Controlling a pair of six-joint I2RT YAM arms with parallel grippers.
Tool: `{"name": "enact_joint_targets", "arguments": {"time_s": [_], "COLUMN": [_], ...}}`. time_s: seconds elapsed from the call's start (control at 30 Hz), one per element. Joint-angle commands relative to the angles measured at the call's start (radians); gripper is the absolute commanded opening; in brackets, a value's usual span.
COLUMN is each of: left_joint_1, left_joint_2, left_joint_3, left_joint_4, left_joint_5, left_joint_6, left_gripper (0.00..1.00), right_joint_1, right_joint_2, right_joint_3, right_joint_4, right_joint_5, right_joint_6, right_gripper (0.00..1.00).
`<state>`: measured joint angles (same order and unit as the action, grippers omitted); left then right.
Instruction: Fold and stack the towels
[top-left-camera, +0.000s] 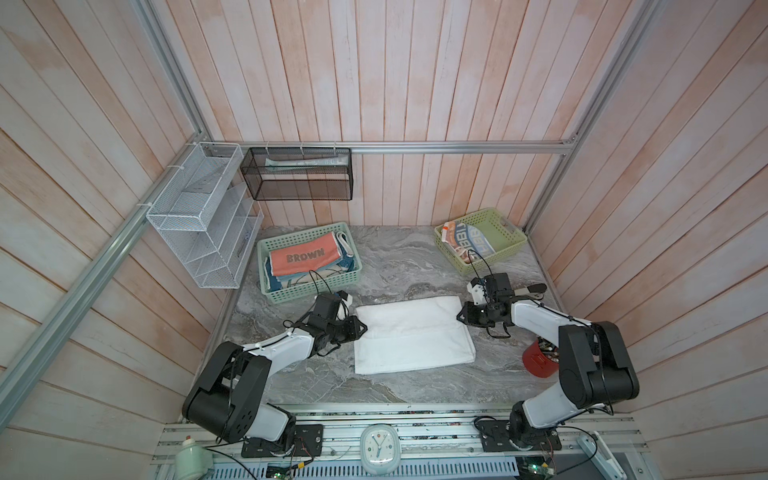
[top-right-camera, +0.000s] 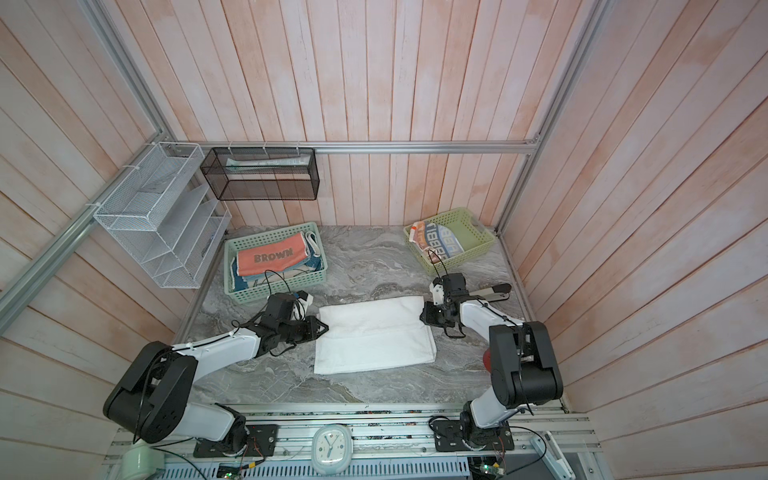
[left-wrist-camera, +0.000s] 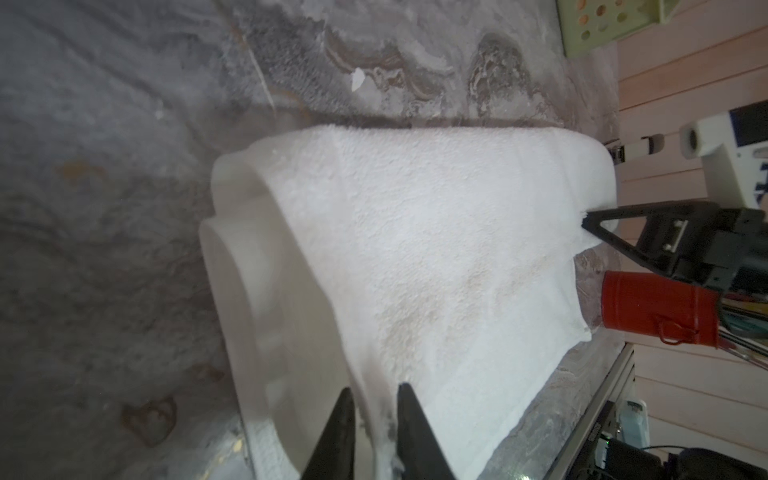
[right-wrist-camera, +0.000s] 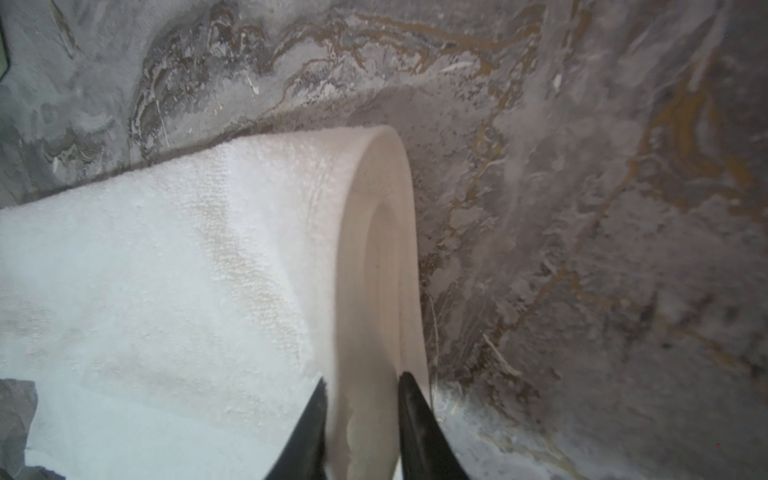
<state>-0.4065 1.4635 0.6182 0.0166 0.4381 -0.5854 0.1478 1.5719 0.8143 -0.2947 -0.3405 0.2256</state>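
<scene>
A: While the white towel (top-left-camera: 415, 336) lies at the middle of the marble tabletop (top-left-camera: 415, 266), it is being taken at both short ends.

B: Left end, what is recorded?

A: The left gripper (top-left-camera: 365, 327) is set against the towel's left edge. In the left wrist view its fingers (left-wrist-camera: 415, 432) are drawn nearly together, and a bunched ridge of the cloth is pinched between them.

B: And the right end?

A: The right gripper (top-left-camera: 458, 316) is placed at the right edge, toward the far side. In the right wrist view its fingers (right-wrist-camera: 419, 432) are held a little wider. They are closing on the looped edge of the towel, with cloth between them.

B: How is the cloth laid?

A: The far part is doubled over in a rounded loop, open at both ends. The near part is spread flat on the table.

B: The other towels?

A: A coral towel (top-left-camera: 303, 257) lettered "BROWN" is seen on top of a pile in the left green basket (top-left-camera: 309, 297), with a cream-and-blue cloth (top-left-camera: 332, 272) under it. A striped towel (top-left-camera: 469, 241) is bunched in the right green basket (top-left-camera: 490, 266) at the far right corner. A red cup (top-left-camera: 540, 361) is noted beside the right arm.
</scene>
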Motion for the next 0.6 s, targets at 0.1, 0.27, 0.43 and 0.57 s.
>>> {"name": "enact_joint_targets", "arguments": {"time_s": [0.1,0.27,0.43,0.57], "left_joint_1": [0.053,0.128,0.175,0.193], "left_joint_2": [0.025,0.032,0.039,0.032], "left_joint_3": [0.09,0.195,0.318,0.406], "left_joint_4": [0.008,-0.077,-0.164,-0.211], "left_joint_5": [0.056,0.096,0.13,0.138], "left_joint_6": [0.037,0.09,0.137,0.16], "left_gripper": [0.0,0.0,0.0,0.0], "right_joint_1": [-0.005,-0.008,-0.01,-0.011], "right_joint_2": [-0.019,-0.014,0.033,0.058], "right_joint_3": [0.087,0.182,0.302,0.398], "right_joint_4": [-0.049,-0.097,-0.168,-0.205], "right_joint_5": [-0.005,0.002,0.002,0.001], "right_joint_6": [-0.015,-0.021,-0.037,-0.053], "right_gripper": [0.01,0.0,0.0,0.0]}}
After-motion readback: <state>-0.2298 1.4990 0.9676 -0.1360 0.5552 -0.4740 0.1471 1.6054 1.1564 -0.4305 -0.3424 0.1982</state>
